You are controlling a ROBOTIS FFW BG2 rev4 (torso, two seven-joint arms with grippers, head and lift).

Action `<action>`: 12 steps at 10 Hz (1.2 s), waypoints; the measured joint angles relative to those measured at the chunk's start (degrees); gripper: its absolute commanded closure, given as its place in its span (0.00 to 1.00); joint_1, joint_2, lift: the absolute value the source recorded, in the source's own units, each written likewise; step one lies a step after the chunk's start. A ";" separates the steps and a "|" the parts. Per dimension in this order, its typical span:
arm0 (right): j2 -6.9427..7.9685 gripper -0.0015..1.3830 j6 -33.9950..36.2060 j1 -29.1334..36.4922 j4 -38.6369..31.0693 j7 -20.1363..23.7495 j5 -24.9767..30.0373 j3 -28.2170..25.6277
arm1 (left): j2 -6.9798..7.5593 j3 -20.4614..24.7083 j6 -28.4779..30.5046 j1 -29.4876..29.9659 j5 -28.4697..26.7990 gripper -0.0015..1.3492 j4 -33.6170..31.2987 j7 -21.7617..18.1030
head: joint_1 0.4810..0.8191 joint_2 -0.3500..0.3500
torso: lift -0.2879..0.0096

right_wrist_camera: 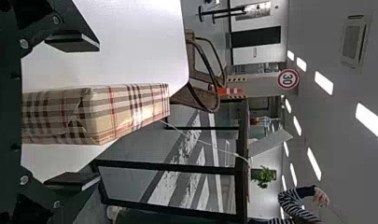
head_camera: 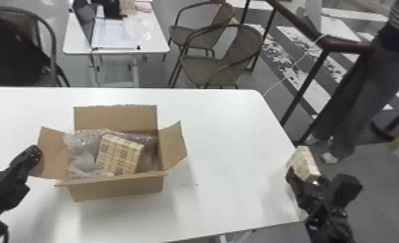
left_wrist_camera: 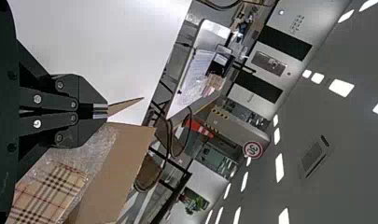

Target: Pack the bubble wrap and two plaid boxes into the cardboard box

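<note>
Cardboard box (head_camera: 116, 189): bubble wrap (head_camera: 83, 158), first plaid box (head_camera: 119, 155) inside | second plaid box (head_camera: 305, 163): well right of it, between my right gripper's (right_wrist_camera: 99, 112) wide fingers | left gripper (left_wrist_camera: 107, 110): fingers narrow, beside its left flap (head_camera: 54, 152) | step, judged: last pick | next: close, lift, lower inside

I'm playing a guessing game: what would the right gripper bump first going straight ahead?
The right gripper would probably first meet the oblong, beige plaid box between its open fingers; how close it is, is hard to tell.
</note>
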 measured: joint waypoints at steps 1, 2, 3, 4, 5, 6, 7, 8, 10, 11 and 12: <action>-0.09 0.76 0.28 -0.25 0.25 -0.01 0.21 0.00 | 0.00 0.00 0.00 -0.04 0.00 0.90 0.01 0.00 | 0.63 0.18 | 0.60; -0.13 0.76 0.61 -0.27 0.35 -0.04 0.39 0.00 | 0.00 0.00 0.00 -0.14 0.00 0.90 0.02 -0.06 | 0.63 0.18 | 0.60; -0.07 0.76 0.97 -0.18 0.33 -0.05 0.57 0.00 | 0.00 0.00 0.00 -0.24 -0.04 0.90 0.03 -0.11 | 0.63 0.18 | 0.60; 0.27 0.76 1.08 -0.06 0.23 -0.05 0.66 0.00 | 0.00 0.00 0.00 -0.33 -0.13 0.90 0.09 -0.17 | 0.63 0.18 | 0.60; 0.64 0.76 1.09 0.04 0.03 -0.05 0.75 0.00 | 0.00 -0.02 0.00 -0.36 -0.16 0.90 0.15 -0.24 | 0.63 0.18 | 0.60; 0.86 0.76 1.01 0.26 -0.21 -0.04 0.80 0.00 | 0.00 -0.07 0.00 -0.47 -0.21 0.90 0.22 -0.39 | 0.63 0.18 | 0.60; 0.94 0.76 0.61 0.72 -0.63 -0.01 0.32 0.00 | 0.00 -0.11 0.00 -0.52 -0.25 0.90 0.31 -0.44 | 0.63 0.18 | 0.60; 1.19 0.76 0.33 1.52 -2.13 0.26 -0.33 0.10 | 0.00 -0.15 0.00 -0.53 -0.27 0.90 0.35 -0.44 | 0.63 0.19 | 0.60; 2.87 0.76 3.01 3.16 -11.20 3.66 -0.72 1.38 | 0.00 -0.04 0.00 -0.49 -0.35 0.90 0.37 -0.45 | 0.63 0.25 | 0.60; 3.32 0.76 7.65 2.54 -17.18 7.63 -0.83 2.65 | 0.00 -0.02 0.00 -0.49 -0.44 0.90 0.37 -0.44 | 0.63 0.29 | 0.60; 3.17 0.76 13.16 0.51 -21.40 12.14 -0.87 3.98 | 0.00 -0.06 0.10 -0.52 -0.54 0.90 0.37 -0.44 | 0.63 0.36 | 0.60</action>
